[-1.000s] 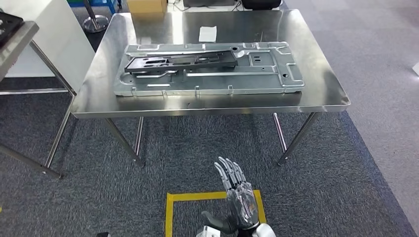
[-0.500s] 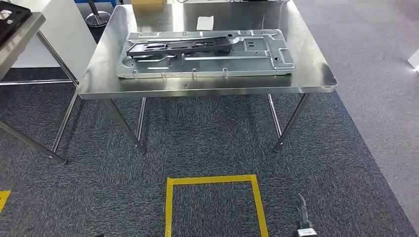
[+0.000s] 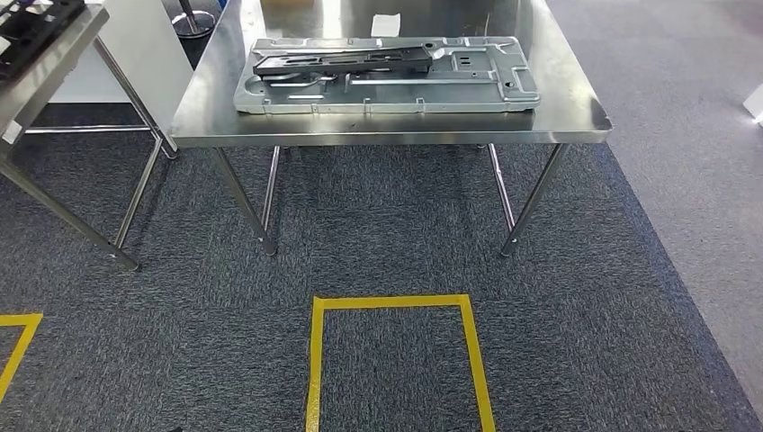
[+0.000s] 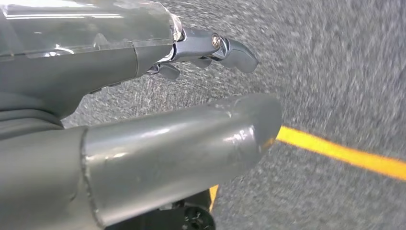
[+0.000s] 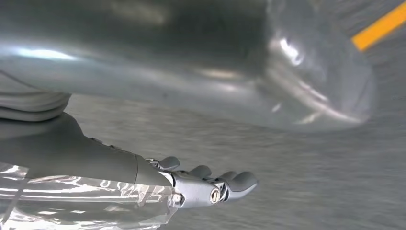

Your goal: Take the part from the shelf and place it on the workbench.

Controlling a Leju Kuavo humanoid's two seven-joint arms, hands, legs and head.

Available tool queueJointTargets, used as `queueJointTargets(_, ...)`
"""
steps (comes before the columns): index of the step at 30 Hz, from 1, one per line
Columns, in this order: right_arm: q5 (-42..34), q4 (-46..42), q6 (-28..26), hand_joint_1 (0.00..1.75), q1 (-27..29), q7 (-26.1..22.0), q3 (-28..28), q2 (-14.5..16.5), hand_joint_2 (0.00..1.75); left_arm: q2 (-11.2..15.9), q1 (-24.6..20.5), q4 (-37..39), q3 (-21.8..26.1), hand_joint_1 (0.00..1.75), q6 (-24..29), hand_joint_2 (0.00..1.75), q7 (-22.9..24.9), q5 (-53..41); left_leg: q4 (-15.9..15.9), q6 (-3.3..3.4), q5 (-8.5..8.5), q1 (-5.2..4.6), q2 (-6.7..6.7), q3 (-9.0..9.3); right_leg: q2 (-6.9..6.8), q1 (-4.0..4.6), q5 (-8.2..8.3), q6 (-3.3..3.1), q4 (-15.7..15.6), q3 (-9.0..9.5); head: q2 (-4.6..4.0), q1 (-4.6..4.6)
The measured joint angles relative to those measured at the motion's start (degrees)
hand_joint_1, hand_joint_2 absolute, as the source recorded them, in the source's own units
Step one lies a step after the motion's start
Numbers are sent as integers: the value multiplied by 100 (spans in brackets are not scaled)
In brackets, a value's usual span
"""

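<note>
We see our left hand and right hand over carpet, fingers apart, apparently holding nothing, though blurred. The part lies on the workbench.

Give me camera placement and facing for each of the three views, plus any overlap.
Head view: high on the body, facing forward and down at the steel table with the grey panel, carpet and yellow tape square.
Left wrist view: behind the left hand, aimed at the carpet; thumb and fingers show, holding nothing.
Right wrist view: behind the right hand, aimed at the carpet; fingers show, holding nothing.
Shared: grey carpet and yellow tape.
</note>
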Motion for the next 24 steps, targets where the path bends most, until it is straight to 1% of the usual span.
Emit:
queueJointTargets(1,16,131,-124,0,-36,311,-77,3,0,-21,-12,0,13,0,55,0,-12,4,11,-43,50,0,-32,-34,16,23,-109,-36,-216,133,0,-5)
queueJointTargets(2,41,246,-230,0,-65,595,-133,11,0,-32,-10,0,31,0,92,0,-19,4,3,-86,110,10,-69,-52,-32,32,-125,-82,-272,131,-1,-12)
queueJointTargets(3,76,347,-319,0,-89,844,-175,21,0,-43,-2,0,53,0,117,0,-22,3,10,-119,131,26,-91,-77,-91,36,-82,-134,-263,101,-1,-12)
queueJointTargets(4,115,431,-384,0,-108,1043,-204,33,0,-51,14,1,72,0,139,0,-16,1,79,-143,55,43,-87,-123,-153,39,-36,-194,-263,67,-1,-20)
queueJointTargets(5,155,500,-418,0,-120,1194,-222,43,0,-60,31,1,85,0,156,0,-8,-5,253,-161,-114,54,-64,-199,-219,39,13,-247,-268,28,-1,-34)
queueJointTargets(6,197,557,-421,0,-128,1291,-232,48,0,-68,41,1,91,0,174,0,3,-14,545,-174,-367,62,-27,-308,-284,49,55,-286,-267,-17,0,-49)
queueJointTargets(7,241,603,-399,0,-129,1353,-235,51,0,-73,48,1,93,0,192,0,16,-26,932,-191,-635,64,0,-435,-344,69,91,-312,-263,-67,0,-64)
queueJointTargets(8,287,640,-356,0,-130,1388,-235,54,0,-75,52,0,94,0,208,0,25,-42,1319,-207,-825,65,9,-547,-405,88,122,-322,-257,-115,0,-70)
queueJointTargets(9,341,671,-288,0,-132,1399,-235,58,0,-75,58,0,95,0,222,0,34,-64,1595,-215,-906,64,11,-594,-466,108,148,-327,-247,-161,0,-70)
queueJointTargets(10,400,695,-203,0,-134,1391,-234,61,0,-75,68,0,96,0,232,0,40,-85,1679,-213,-881,62,15,-541,-526,125,166,-329,-235,-200,0,-70)
queueJointTargets(11,460,714,-110,0,-137,1370,-231,64,0,-75,79,0,96,0,239,0,46,-108,1517,-196,-770,58,32,-361,-583,139,177,-328,-220,-228,0,-70)
queueJointTargets(12,517,729,-20,0,-142,1344,-224,65,0,-74,88,0,95,0,244,0,52,-143,1158,-163,-633,47,80,-85,-639,150,182,-326,-202,-242,0,-71)
queueJointTargets(13,571,744,60,0,-148,1320,-211,67,0,-65,91,-3,90,0,246,0,58,-180,718,-117,-556,22,188,216,-694,164,180,-318,-186,-251,0,-70)
queueJointTargets(14,620,759,126,0,-154,1302,-195,69,0,-51,90,-6,85,0,239,0,64,-226,351,-65,-510,-9,294,457,-747,176,182,-301,-173,-257,0,-69)
queueJointTargets(15,663,773,176,0,-163,1287,-177,72,0,-33,89,-9,79,0,226,0,70,-269,103,-16,-511,-39,376,593,-799,188,184,-279,-162,-257,0,-68)
queueJointTargets(16,703,786,215,0,-176,1276,-161,74,0,-8,93,-13,75,0,210,0,76,-292,-6,27,-536,-65,417,632,-850,196,190,-250,-160,-259,0,-66)
queueJointTargets(17,735,794,240,0,-192,1268,-146,75,0,12,102,-14,74,0,196,0,80,-299,-27,61,-526,-74,388,614,-895,199,200,-221,-165,-254,0,-65)
queueJointTargets(18,775,797,256,0,-208,1270,-124,74,0,25,114,-15,74,0,189,0,84,-291,-75,101,-501,-55,341,608,-920,199,193,-190,-160,-246,-1,-68)
queueJointTargets(19,825,801,263,0,-220,1288,-97,72,0,33,123,-15,74,0,195,0,84,-276,-118,143,-464,-36,293,609,-859,194,148,-158,-115,-262,-1,-62)
queueJointTargets(20,885,808,264,0,-225,1324,-63,71,0,34,120,-16,74,0,209,0,79,-255,-163,186,-417,-16,245,606,-741,183,36,-129,24,-323,-1,-51)
queueJointTargets(21,951,817,259,0,-226,1376,-24,68,0,31,109,-16,74,0,230,0,73,-234,-200,224,-371,3,192,594,-593,164,-140,-101,284,-442,-1,-40)
queueJointTargets(22,1023,829,249,0,-224,1443,15,67,0,31,96,-17,75,0,254,0,64,-218,-205,243,-343,0,138,559,-446,145,-347,-79,646,-614,0,-26)
queueJointTargets(23,1108,844,237,0,-223,1526,62,68,0,31,86,-17,75,0,274,0,55,-209,-200,250,-321,-3,77,522,-369,126,-526,-60,1034,-800,0,-20)
queueJointTargets(24,1199,857,225,0,-221,1612,115,68,0,31,82,-17,76,0,287,0,50,-209,-191,245,-307,-3,10,494,-338,110,-612,-41,1320,-936,0,-19)
